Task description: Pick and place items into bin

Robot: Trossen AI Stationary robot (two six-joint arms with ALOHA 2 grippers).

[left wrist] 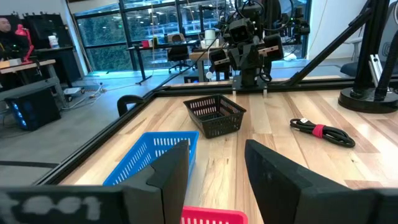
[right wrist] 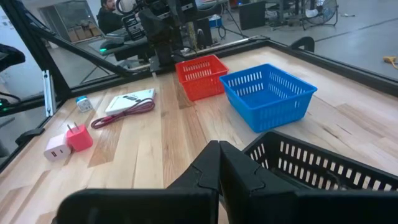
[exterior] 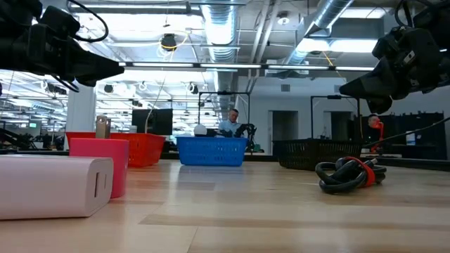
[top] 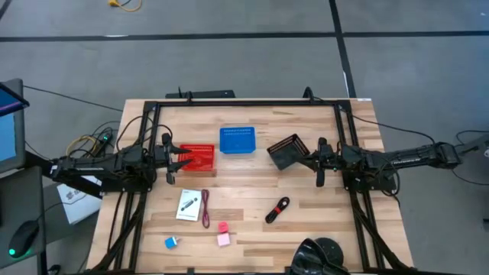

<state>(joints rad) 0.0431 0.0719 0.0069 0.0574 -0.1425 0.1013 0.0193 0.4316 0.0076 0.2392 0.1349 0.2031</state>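
The loose items lie near the table's near edge: a white card packet [top: 189, 205], a dark red cord [top: 206, 210], a black-and-red coiled piece [top: 276, 209], two pink cubes [top: 223, 234] and a blue cube [top: 172, 243]. None of them is touched. My left gripper [top: 186, 159] is open and hovers at the left rim of the red basket [top: 202, 158]; its own view shows that rim [left wrist: 211, 216] just below the fingers. My right gripper [right wrist: 219, 163] is shut and hangs beside the black basket [top: 289, 151], on its right side.
Three perforated baskets stand in a row across the table's middle: red, blue [top: 238, 140] and black, the black one turned askew. A black metal frame [top: 244, 103] borders the table. A dark round object [top: 321, 256] sits at the near edge. Bare wood lies between baskets and items.
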